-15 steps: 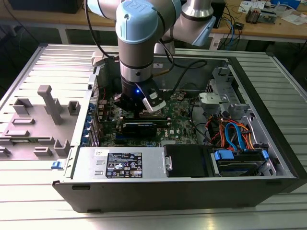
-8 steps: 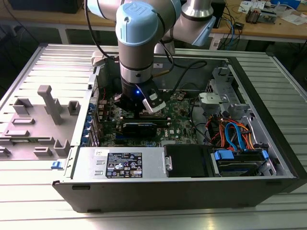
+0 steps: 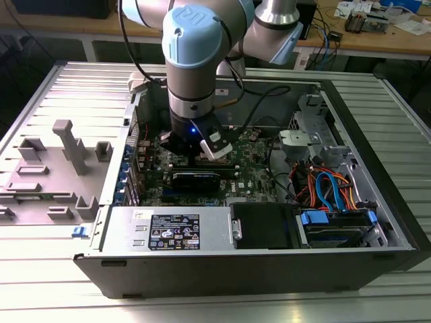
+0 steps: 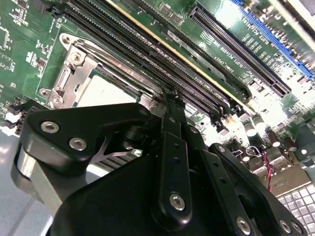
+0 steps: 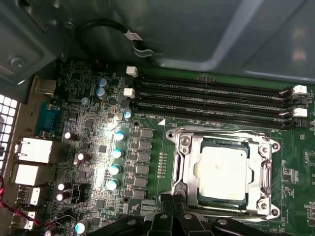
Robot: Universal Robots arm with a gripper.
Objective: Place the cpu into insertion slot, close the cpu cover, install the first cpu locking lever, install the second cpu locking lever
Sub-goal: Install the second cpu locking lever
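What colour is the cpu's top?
Dull silver-grey, clearest in the first wrist view: the cpu.

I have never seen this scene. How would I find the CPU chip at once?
Look inside the open computer case at the green motherboard. Beside the long black memory slots sits a grey metal frame, the cpu cover, closed down flat. The cpu is the flat pale silver square showing through its window, the only plain, smooth square among the small parts.
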